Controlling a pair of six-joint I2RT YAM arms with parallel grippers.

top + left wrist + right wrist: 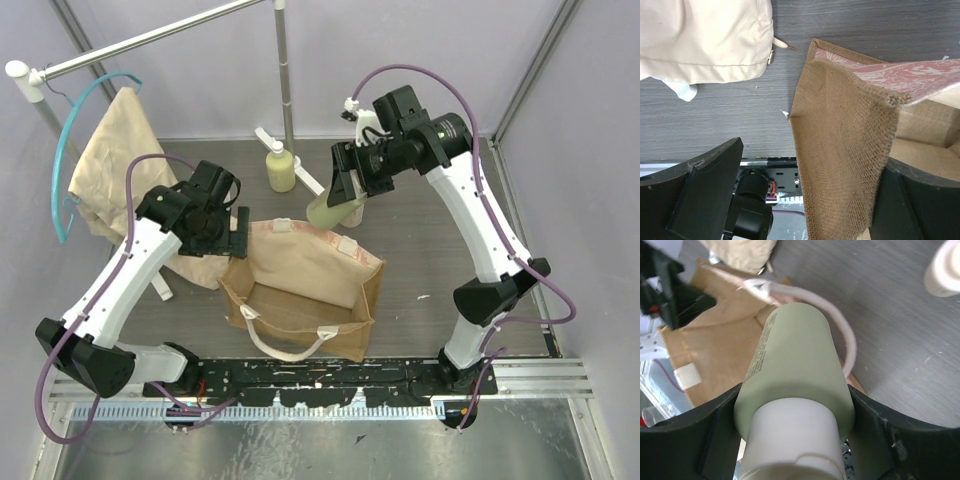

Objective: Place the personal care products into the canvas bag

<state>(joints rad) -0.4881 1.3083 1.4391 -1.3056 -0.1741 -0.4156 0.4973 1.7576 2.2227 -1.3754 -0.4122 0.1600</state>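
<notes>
R gripper (pixel 796 410) clenched on the olive bottle (pixel 795 350), fingers either side of its body by the cap. The cap end sits back toward the wrist, base pointing out past the fingertips above the bag (pixel 305 262) far rim & white handle (pixel 846 332). L gripper (pixel 814 154) jaws spread w/ the bag's side wall between them, cloth against one finger, clear of the other; pump bottle (pixel 281 167) stands on the table (pixel 420 260), apart from the R jaws
</notes>
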